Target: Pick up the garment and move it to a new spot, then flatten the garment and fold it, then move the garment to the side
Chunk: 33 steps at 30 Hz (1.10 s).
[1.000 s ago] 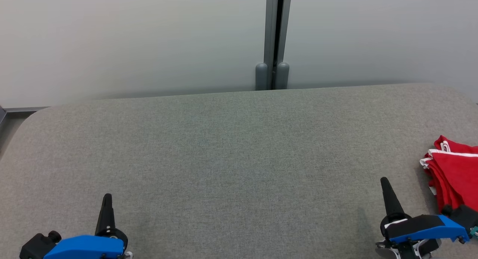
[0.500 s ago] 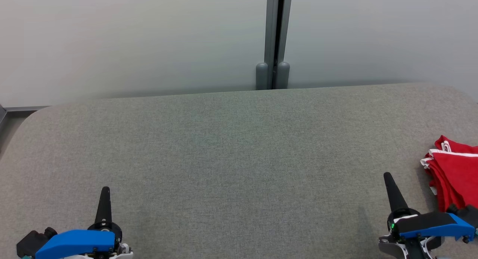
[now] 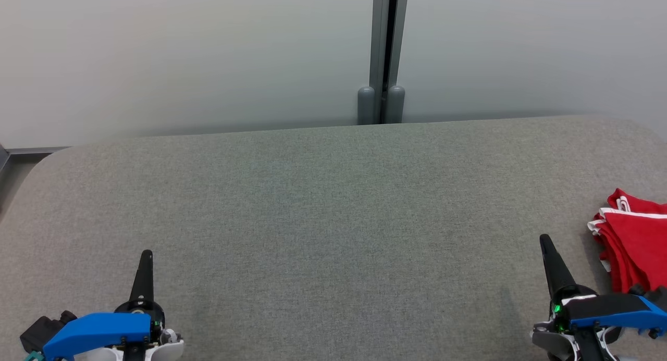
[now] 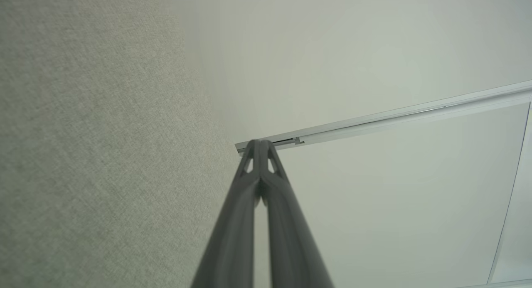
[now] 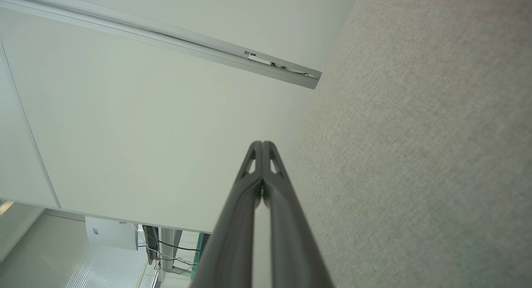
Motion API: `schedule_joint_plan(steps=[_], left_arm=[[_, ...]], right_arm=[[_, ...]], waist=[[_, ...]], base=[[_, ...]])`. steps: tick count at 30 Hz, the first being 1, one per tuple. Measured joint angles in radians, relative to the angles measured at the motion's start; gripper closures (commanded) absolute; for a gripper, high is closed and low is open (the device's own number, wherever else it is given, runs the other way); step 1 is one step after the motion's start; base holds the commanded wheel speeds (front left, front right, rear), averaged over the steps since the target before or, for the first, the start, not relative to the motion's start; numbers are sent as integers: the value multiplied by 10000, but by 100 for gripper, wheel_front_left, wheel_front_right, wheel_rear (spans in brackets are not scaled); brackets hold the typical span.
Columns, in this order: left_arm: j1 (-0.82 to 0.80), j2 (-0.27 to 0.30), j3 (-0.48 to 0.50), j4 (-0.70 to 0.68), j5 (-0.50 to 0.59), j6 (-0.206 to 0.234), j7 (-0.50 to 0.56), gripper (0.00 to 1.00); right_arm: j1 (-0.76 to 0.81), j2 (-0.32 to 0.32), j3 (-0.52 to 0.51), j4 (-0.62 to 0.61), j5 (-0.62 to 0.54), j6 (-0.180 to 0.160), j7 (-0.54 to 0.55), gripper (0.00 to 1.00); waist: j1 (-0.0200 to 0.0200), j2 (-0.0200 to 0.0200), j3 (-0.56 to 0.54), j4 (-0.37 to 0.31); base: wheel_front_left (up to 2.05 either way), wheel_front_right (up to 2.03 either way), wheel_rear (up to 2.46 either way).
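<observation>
Left end effector point(image 3: 146, 254) and right end effector point(image 3: 545, 240) both pressed together over desk point(image 3: 333, 220); folded garment point(image 3: 633, 241) lies near the right one.

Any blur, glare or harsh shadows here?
Head view: soft even light, no glare; red white-trimmed garment cropped at right edge. Left wrist view: left gripper blurs near the lens. Right wrist view: right gripper likewise; grey fabric surface sharp.

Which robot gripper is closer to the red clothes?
The right gripper: the red garment lies just beside it, while the left gripper sits far across the grey surface.
</observation>
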<state>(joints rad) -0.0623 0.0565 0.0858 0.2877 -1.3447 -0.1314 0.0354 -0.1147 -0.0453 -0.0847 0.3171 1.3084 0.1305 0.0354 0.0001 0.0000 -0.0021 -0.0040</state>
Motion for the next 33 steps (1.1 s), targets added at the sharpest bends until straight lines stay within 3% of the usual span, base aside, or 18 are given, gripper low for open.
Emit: schedule_joint_plan(steps=[33], left_arm=[[-310, -44, 245, -345, -2217, 0, 660, 100]], right_arm=[[3, -13, -238, -593, 2504, 0, 658, 100]], waist=[[0, 0, 42, 33]], base=[[0, 0, 0]])
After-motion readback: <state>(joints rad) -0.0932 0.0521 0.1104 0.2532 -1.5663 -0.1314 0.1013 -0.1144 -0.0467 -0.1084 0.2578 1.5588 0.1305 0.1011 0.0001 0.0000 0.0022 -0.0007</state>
